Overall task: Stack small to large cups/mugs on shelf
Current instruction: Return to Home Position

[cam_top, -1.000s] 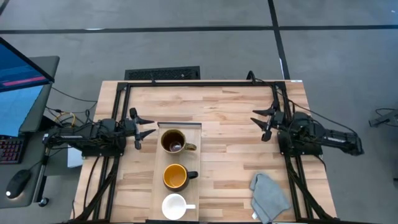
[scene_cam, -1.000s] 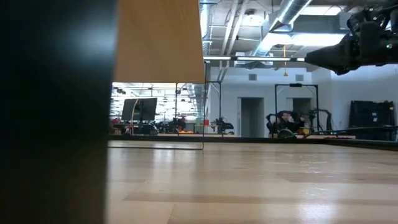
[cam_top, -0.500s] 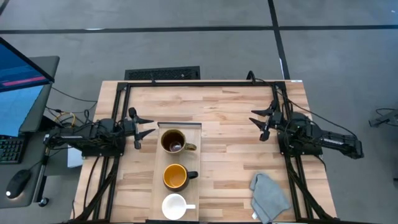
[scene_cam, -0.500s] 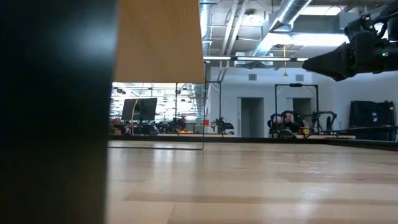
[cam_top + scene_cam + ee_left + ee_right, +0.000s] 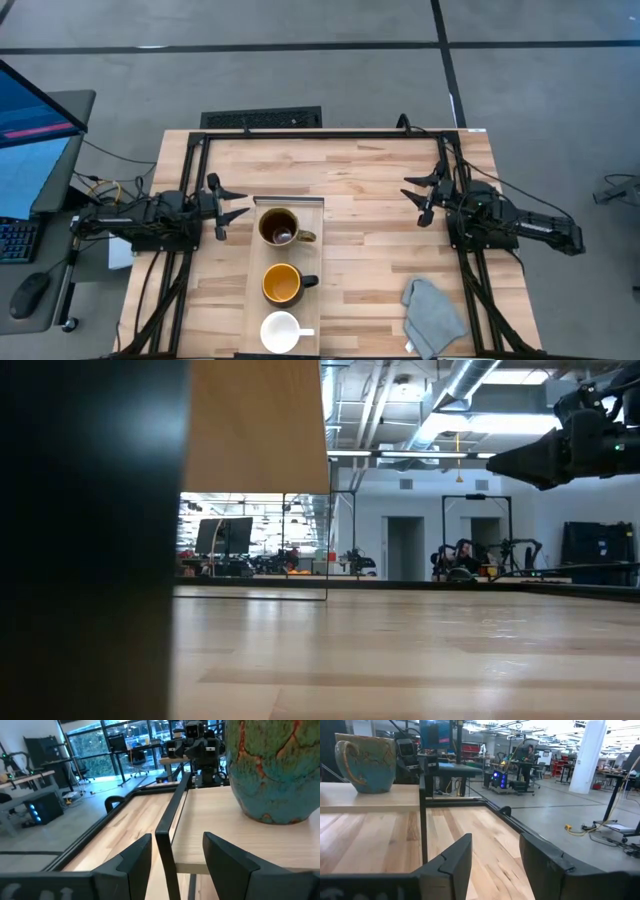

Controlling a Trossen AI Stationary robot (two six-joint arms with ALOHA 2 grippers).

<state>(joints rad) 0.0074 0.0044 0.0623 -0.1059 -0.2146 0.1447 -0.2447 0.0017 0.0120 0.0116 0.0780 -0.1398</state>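
Three mugs stand upright on their bases in a row along the pale wooden shelf (image 5: 310, 250). The large brown mug (image 5: 278, 227) is farthest, the dark mug with a yellow inside (image 5: 283, 284) is in the middle, and the small white mug (image 5: 280, 331) is nearest. My left gripper (image 5: 240, 205) is open and empty just left of the large mug, which looks teal-glazed in the left wrist view (image 5: 270, 765). My right gripper (image 5: 412, 203) is open and empty over the table, well right of the shelf. The large mug also shows in the right wrist view (image 5: 367, 762).
A crumpled grey cloth (image 5: 432, 315) lies on the tabletop at the near right. The shelf sits raised on a black metal frame (image 5: 167, 845). A black rail (image 5: 320, 135) runs along the table's far edge. Bare tabletop (image 5: 370, 240) lies between the shelf and my right arm.
My right gripper has barely moved, still open. The mugs and my left arm have kept still.
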